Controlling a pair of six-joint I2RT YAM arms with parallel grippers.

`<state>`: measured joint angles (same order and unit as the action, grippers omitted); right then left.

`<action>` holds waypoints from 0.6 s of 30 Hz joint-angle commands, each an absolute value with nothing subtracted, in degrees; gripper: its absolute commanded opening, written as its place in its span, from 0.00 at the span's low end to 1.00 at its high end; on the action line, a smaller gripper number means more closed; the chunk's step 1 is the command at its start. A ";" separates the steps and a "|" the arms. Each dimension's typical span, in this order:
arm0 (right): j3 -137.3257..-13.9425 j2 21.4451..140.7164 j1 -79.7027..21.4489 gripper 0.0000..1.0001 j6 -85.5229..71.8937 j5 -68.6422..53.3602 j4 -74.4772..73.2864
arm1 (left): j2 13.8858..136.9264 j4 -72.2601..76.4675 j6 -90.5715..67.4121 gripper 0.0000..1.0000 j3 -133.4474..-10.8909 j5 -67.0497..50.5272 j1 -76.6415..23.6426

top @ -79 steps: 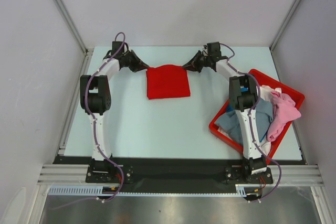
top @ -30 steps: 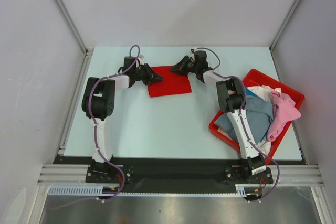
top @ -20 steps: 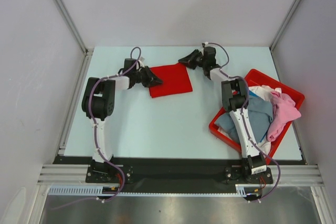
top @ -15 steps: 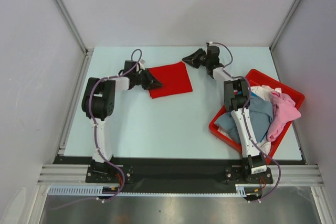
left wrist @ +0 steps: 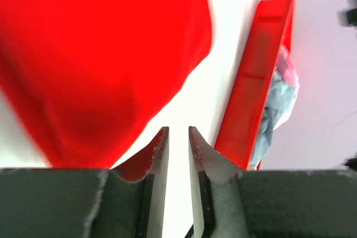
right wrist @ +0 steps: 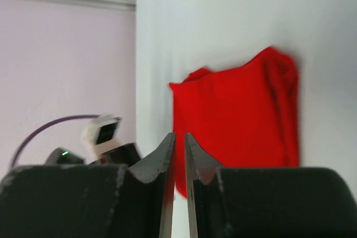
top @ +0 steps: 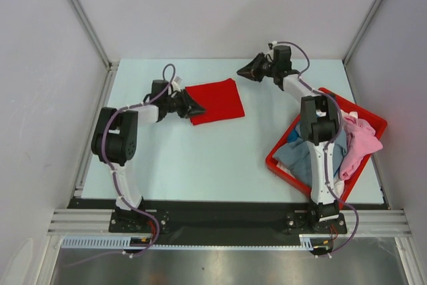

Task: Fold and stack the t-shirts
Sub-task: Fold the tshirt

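Red t-shirt (top: 215,101) is folded flat on the desk (top: 200,158), far of centre. Left gripper (top: 198,107) is set low at its left edge, drawn nearly together, with nothing clamped. Right gripper (top: 242,71) is held clear of the far right corner, likewise nearly together and empty.

Risk: the fold could be dragged open or bunched if the edge is snagged by the low left gripper. Remaining shirts (top: 360,143) are heaped tangled in the bin (top: 373,119), so several could be lifted at once.

White arms (top: 122,178), black joints (top: 112,139), looping purple cables (top: 166,70); left pincer (left wrist: 178,131) and right pincer (right wrist: 179,135) dark grey.
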<state>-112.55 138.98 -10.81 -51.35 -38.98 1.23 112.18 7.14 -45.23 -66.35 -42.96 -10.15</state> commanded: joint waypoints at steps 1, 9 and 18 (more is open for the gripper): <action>-105.31 131.40 -12.83 0.17 -49.30 -44.11 5.18 | 112.15 16.86 -50.97 0.24 -60.22 -46.32 -10.11; -87.23 129.38 -16.61 0.15 -54.82 -47.99 18.85 | 114.52 10.02 -43.68 0.21 -58.72 -41.40 -8.53; -77.44 126.57 -11.96 0.14 -50.81 -48.95 19.08 | 106.63 5.63 -40.43 0.20 -53.53 -40.34 -8.26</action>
